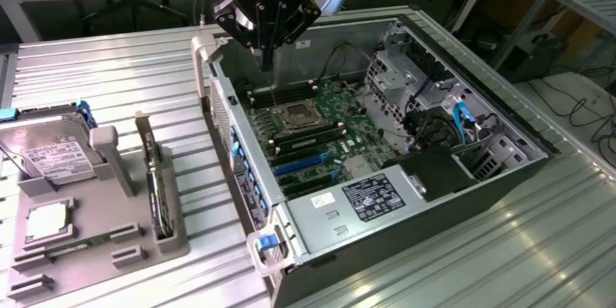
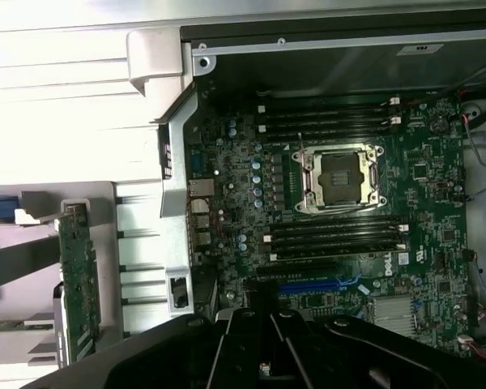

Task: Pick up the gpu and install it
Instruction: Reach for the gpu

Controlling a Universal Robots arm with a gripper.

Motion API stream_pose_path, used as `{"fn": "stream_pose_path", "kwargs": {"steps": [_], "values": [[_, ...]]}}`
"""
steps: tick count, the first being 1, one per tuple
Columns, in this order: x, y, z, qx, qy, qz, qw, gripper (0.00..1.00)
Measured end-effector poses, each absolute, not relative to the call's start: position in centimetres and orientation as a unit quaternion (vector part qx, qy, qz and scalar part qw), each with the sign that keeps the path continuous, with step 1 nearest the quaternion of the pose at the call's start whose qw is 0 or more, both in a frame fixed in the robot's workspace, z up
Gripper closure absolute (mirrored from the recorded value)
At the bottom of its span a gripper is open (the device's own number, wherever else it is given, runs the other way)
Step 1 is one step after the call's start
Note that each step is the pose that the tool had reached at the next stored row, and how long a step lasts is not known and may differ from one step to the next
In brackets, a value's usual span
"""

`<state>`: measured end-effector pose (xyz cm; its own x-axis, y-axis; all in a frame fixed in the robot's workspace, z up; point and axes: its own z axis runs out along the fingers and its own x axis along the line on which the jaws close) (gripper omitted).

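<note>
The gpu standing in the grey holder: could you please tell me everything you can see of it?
The gpu is a thin green circuit card dotted with small components. It stands upright on its long edge in a slot of the grey holder, beside the open computer case. A pale metal bracket seems to rise at one end. Only the holder touches it. The end effector, shut, hangs over the case, well apart from it.
</note>
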<state>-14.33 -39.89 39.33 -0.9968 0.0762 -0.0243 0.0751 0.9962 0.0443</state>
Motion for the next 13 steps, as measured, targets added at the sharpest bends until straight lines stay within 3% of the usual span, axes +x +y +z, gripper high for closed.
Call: {"fn": "stream_pose_path", "kwargs": {"steps": [13], "values": [[-15.26,-39.90,39.33,0.038,0.999,0.022,0.013,0.89]]}}
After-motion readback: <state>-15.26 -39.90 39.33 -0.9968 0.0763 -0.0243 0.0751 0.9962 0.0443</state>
